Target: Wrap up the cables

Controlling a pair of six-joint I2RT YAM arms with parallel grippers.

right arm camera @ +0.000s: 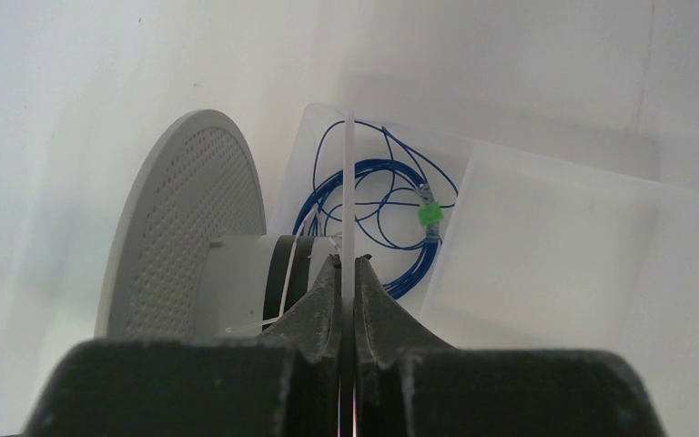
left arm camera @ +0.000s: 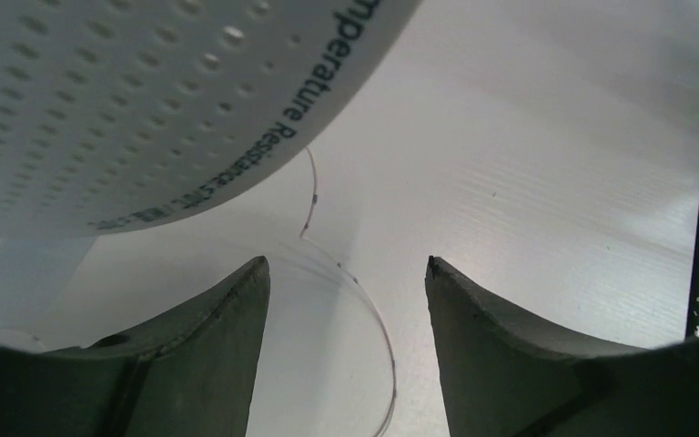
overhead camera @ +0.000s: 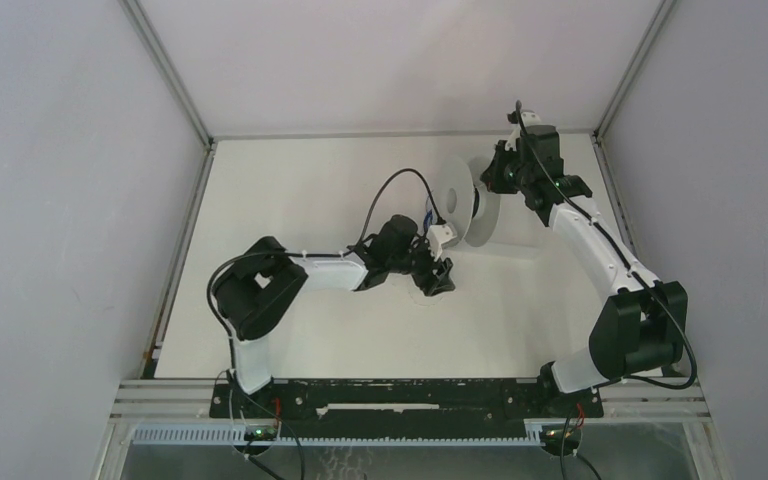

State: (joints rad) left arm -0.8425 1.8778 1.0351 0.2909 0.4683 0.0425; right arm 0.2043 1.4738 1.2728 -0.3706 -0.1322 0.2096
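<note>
left claw (left arm camera: 346,264) is spread wide w/ nothing gripped; its two dark fingers (left arm camera: 209,337) rise from the bottom of the wrist frame over the white bench (left arm camera: 546,164). the cables (left arm camera: 355,279), one hair-thin pale grey strand w/ tiny dark flecks, comes out from under the spool (left arm camera: 146,100) rim at upper ctr. it drops, kinks, then arcs down thru the gap btwn the fingertips and leaves at the bottom edge. it seems to touch neither finger. the spool's dotted flange w/ printed lettering fills the upper left of that frame.

right claw (right arm camera: 349,266) is pressed together, pinching the spool by one flange, seen edge-on as a thin white strip running up from the tips at ctr. the other flange, perforated, stands at left, w/ the pale hub (right arm camera: 237,273) and a black band btwn the two. behind, at ctr right, a blue wire coil (right arm camera: 378,205) w/ a green tag (right arm camera: 430,215) sits w/ clear plastic (right arm camera: 546,255); can't tell if it is in it or on it.

overhead, the left arm (overhead camera: 330,272) reaches in from the left to frame ctr, claw low just below the spool. the right arm (overhead camera: 590,240) bends up the right side, its claw on the spool's upper right. the spool stands on edge. the strand shows only faintly from above, as a thin arc by the left claw.
</note>
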